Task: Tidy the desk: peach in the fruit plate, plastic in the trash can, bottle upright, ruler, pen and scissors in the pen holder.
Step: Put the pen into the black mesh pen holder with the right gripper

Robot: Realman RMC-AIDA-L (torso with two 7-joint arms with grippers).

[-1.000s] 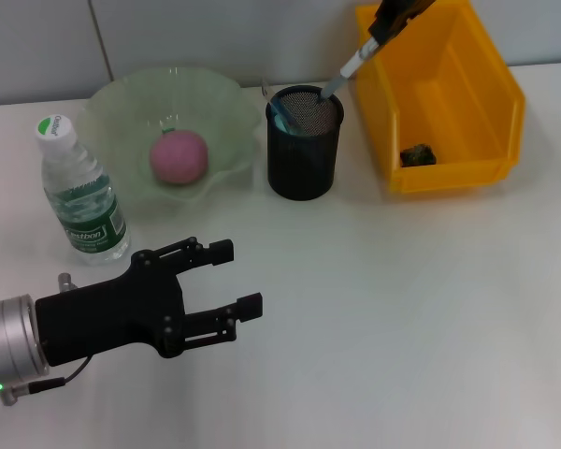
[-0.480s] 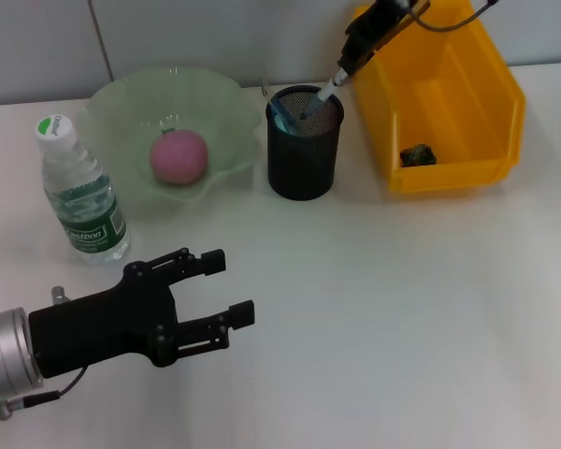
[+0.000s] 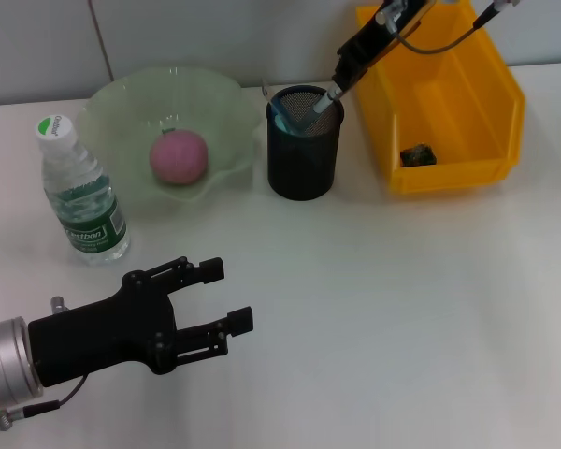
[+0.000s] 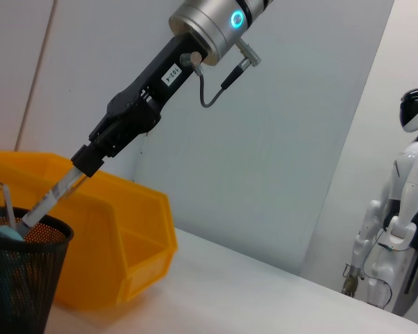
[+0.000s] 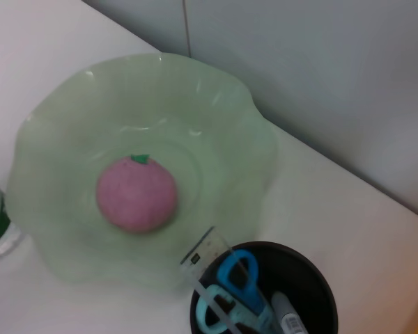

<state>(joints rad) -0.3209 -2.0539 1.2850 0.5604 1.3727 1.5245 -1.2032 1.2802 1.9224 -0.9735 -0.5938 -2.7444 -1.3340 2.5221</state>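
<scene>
1. Head view: the right gripper [image 3: 341, 75] sits above the rim of the pen holder [image 3: 303, 159], clamped on the upper end of the pen [image 3: 323, 99]. The pen is tilted, with its lower end inside the holder's mouth.
2. Left wrist view: the same gripper grips the pen at its top. The pen tip appears to be just below the mesh rim, though the exact depth cannot be confirmed from this angle.
3. Right wrist view: the pen holder contains the scissors [image 5: 238, 280] with blue handles, a clear ruler [image 5: 210, 252] leaning against the rim on the plate side, and the pen body.
4. The left gripper [image 3: 229, 296] hangs low over the bare table [image 3: 402, 309], near the front edge, well apart from all objects. Its fingers are spread wide and hold nothing.
5. The bottle [image 3: 78, 194] stands upright on the robot's left side of the table, just in front of the fruit plate [image 3: 122, 103], with its cap on.
6. The peach [image 3: 179, 156] rests in the centre of the green fruit plate. The plate stands just beside the pen holder.
7. The yellow trash can [image 3: 491, 94] stands to the right of the pen holder. A small dark crumpled piece of plastic [image 3: 417, 154] lies on its floor near the front wall.
</scene>
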